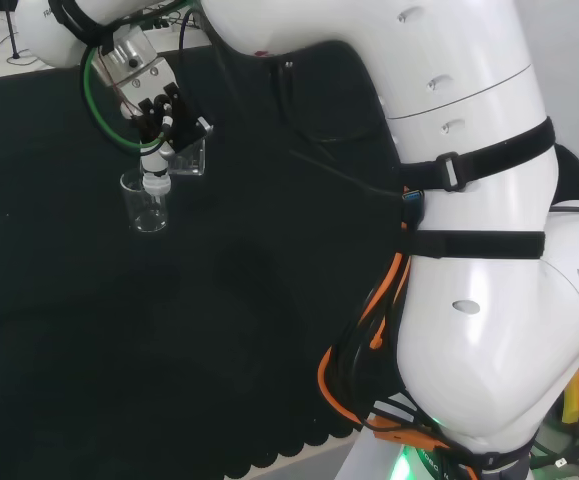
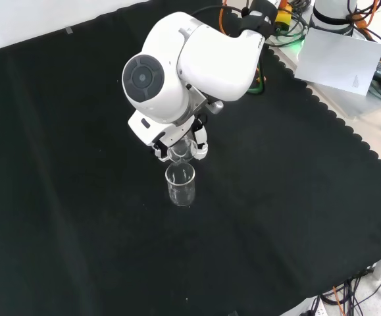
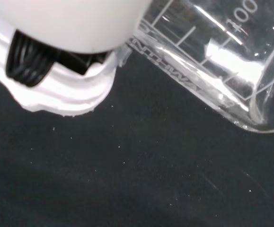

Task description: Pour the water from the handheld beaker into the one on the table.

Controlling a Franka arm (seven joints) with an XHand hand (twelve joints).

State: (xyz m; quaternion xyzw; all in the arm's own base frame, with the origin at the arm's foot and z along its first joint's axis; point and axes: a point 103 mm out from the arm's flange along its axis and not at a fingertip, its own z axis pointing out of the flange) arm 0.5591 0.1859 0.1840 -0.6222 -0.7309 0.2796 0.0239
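Closest to my wrist camera: a clear beaker (image 3: 222, 61) with printed graduation marks lies steeply tipped against the white and black body of my hand (image 3: 61, 71), over black cloth (image 3: 127, 179). Whether water remains in it cannot be determined.

Front view: my hand (image 2: 177, 141) sits below the large white link with the round grey cap (image 2: 144, 78). My fingers are curled round the held beaker (image 2: 180, 153), which shows as a faint glass outline, tipped directly above the mouth of a second beaker (image 2: 179, 184). That second beaker stands upright on the cloth (image 2: 78, 230) near the centre of the bench. Whether the two rims touch cannot be told.

Head view: my hand (image 1: 154, 110) is at upper left, with white-tipped fingers pointing down and a green cable looped beside it. The held beaker (image 1: 187, 157) shows at the fingers as a clear block, and the standing beaker (image 1: 146, 203) is just below the fingertips. Its contents cannot be determined. My own white links (image 1: 469, 250) stand at the right of this view.
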